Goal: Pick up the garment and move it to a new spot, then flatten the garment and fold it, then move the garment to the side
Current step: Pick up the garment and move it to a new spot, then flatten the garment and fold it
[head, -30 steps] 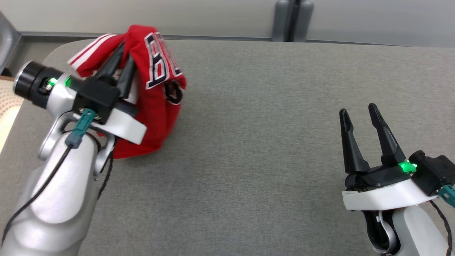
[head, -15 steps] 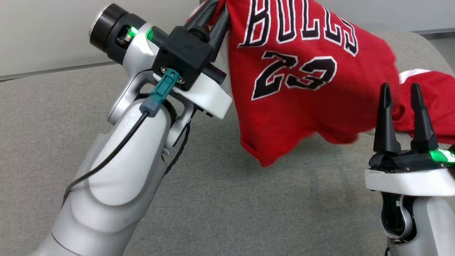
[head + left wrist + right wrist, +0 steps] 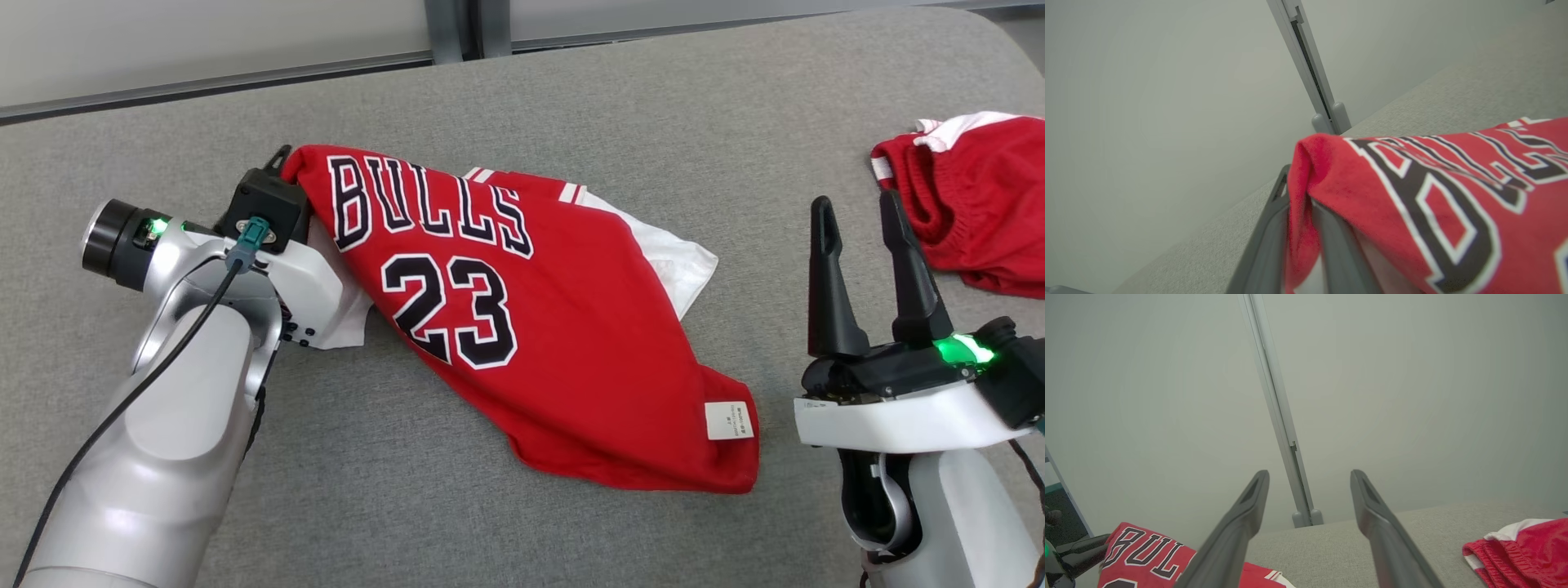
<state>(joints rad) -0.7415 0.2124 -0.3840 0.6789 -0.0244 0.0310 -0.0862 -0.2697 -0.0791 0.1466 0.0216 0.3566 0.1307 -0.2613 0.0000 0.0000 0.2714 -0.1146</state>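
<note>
Our left claw (image 3: pixel 286 163) is letting the jersey (image 3: pixel 506 327) go at a corner, upper left; it sprawls mid-frame on the tabletop (image 3: pixel 571 98). Right claw (image 3: pixel 856 208) is spread, lower right. We'd finish releasing low, then tug corners flat.

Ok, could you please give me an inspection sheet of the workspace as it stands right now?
Surface: grey fabric-covered table, rounded corner at far right.
Job's things: red Bulls 23 jersey lies spread but rumpled, white sleeves showing, one corner raised.
Clutter: red shorts with white trim, bunched at the right edge, apart from the jersey.
Grippers: left gripper opening to release the jersey's corner; right gripper open, nothing between its fingers.
Cables: black cable with teal plug runs along the left arm.
Surroundings: pale wall and grey post behind the table.
</note>
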